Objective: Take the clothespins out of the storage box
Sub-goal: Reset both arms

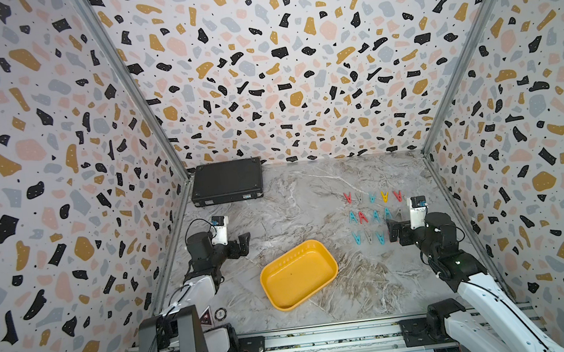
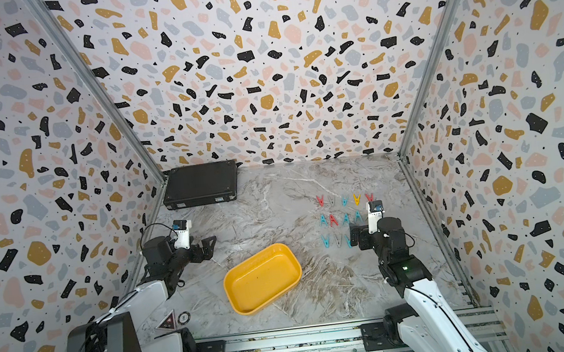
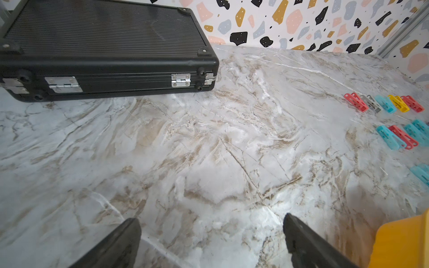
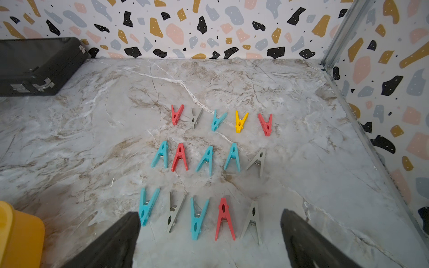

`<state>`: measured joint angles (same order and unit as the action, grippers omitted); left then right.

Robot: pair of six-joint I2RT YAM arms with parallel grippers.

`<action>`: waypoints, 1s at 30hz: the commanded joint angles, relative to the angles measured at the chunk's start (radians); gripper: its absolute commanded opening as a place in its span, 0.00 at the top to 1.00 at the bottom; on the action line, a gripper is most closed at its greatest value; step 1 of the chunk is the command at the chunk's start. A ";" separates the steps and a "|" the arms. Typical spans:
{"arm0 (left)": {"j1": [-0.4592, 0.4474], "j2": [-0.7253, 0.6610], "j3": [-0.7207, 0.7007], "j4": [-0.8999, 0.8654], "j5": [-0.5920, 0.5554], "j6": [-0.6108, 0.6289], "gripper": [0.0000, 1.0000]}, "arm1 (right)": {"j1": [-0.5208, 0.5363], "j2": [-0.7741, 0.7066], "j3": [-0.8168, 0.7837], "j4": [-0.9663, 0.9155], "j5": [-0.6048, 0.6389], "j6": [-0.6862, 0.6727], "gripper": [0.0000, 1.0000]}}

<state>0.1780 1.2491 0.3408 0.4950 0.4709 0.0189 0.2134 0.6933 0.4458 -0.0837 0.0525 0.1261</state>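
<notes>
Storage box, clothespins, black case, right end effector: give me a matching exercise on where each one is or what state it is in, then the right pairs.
Things:
1. storage box
2. clothespins
3. black case
4. right end effector

Places or states:
a. shut, lying in a far corner
b. empty, near the front middle
c. open, holding nothing
d. laid out in three rows on the marble tabletop

Pairs: 1-b, 2-d, 3-a, 4-c
</notes>
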 commanded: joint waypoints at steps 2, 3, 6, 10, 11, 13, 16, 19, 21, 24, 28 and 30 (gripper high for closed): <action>-0.026 0.104 -0.067 0.396 -0.050 -0.040 0.00 | -0.001 -0.005 -0.072 0.159 0.046 -0.106 0.01; -0.035 0.138 -0.085 0.477 -0.090 -0.056 0.00 | -0.002 0.018 -0.089 0.191 0.070 -0.117 0.01; -0.043 0.228 -0.094 0.595 -0.090 -0.067 0.00 | -0.010 0.148 -0.124 0.324 0.117 -0.168 0.01; -0.081 0.182 -0.040 0.407 -0.199 -0.043 0.00 | -0.026 0.355 -0.136 0.519 0.151 -0.247 0.01; -0.081 0.187 -0.045 0.425 -0.199 -0.046 0.00 | -0.034 0.404 -0.150 0.592 0.143 -0.263 0.01; -0.081 0.188 -0.048 0.433 -0.195 -0.047 0.00 | -0.062 0.489 -0.172 0.713 0.124 -0.273 0.01; -0.081 0.187 -0.046 0.428 -0.196 -0.046 0.00 | -0.096 0.562 -0.166 0.827 0.064 -0.287 0.01; -0.081 0.187 -0.046 0.428 -0.196 -0.046 0.00 | -0.143 0.635 -0.151 0.898 -0.011 -0.218 0.01; -0.081 0.188 -0.046 0.429 -0.196 -0.046 0.00 | -0.146 0.752 -0.171 1.036 -0.045 -0.224 0.01; -0.081 0.188 -0.045 0.427 -0.198 -0.046 0.00 | -0.149 0.781 -0.144 0.984 -0.053 -0.230 0.01; -0.081 0.188 -0.045 0.424 -0.197 -0.045 0.00 | -0.150 0.789 -0.125 0.971 0.013 -0.202 0.01; -0.081 0.188 -0.044 0.424 -0.198 -0.045 0.00 | -0.149 0.832 -0.126 1.046 0.020 -0.204 0.01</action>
<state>0.0998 1.4475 0.2775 0.8768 0.2775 -0.0200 0.0662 1.5211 0.2916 0.8997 0.0448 -0.1009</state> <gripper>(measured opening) 0.997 0.992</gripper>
